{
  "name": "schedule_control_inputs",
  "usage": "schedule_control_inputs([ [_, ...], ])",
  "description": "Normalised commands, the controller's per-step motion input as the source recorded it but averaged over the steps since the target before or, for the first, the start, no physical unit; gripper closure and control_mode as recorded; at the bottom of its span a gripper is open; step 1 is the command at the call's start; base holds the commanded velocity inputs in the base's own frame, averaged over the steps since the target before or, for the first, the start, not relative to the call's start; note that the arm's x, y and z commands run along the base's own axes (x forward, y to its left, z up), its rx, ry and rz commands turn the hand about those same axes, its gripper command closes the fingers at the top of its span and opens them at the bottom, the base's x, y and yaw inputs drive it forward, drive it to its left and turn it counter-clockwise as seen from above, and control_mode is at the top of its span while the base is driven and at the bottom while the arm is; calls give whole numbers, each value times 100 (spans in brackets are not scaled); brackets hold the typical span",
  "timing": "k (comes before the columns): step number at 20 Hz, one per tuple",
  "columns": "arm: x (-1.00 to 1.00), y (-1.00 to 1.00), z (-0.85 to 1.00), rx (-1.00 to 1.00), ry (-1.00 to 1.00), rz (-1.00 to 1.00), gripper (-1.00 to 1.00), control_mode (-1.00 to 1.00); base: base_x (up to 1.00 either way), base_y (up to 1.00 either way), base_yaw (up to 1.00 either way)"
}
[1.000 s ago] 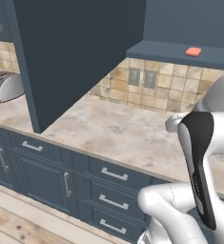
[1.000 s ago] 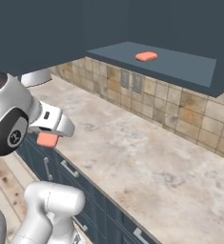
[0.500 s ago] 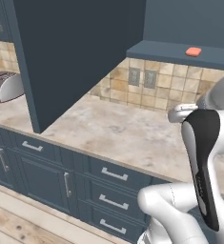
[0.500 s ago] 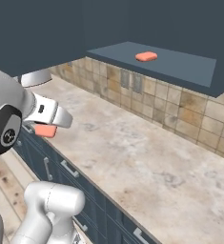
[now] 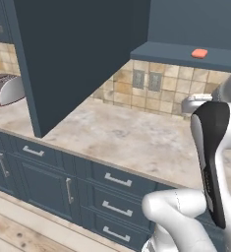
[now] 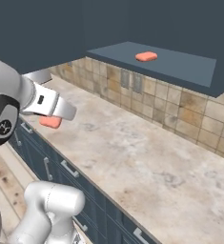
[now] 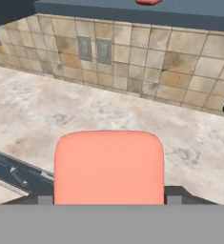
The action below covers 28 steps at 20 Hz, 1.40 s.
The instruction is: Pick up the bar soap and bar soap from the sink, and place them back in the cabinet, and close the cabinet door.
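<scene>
The gripper [image 6: 54,116] is closed on one bar soap [image 7: 108,167] above the near edge of the surface [image 6: 132,157] — its fingers partly visible in the hand view. The other bar soap [image 6: 146,56] lies on the cabinet [image 6: 180,66] shelf; the left base view adds the open cabinet door [image 5: 82,54] and a toaster [image 5: 6,88].

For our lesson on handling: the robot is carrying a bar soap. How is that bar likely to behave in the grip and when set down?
The bar soap looks flat with rounded corners, so it probably stays stiff and won't roll. Its smooth faces suggest it could slip in the gripper. Like the other bar lying flat in the cabinet, it should rest stably.
</scene>
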Motion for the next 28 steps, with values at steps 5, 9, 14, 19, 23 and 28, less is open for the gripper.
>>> schedule_control_inputs([
  [5,0,-30,23,0,-3,-13,100,-100,0,0,0],
  [9,0,-34,16,0,-2,-9,100,-100,0,0,0],
  [14,15,-36,0,0,0,-2,100,-100,0,0,0],
  [19,33,-41,0,0,-1,0,100,-100,0,0,0],
  [23,39,-37,0,0,-2,0,100,-100,0,0,0],
  [28,41,-33,0,0,-2,0,100,-100,0,0,0],
])
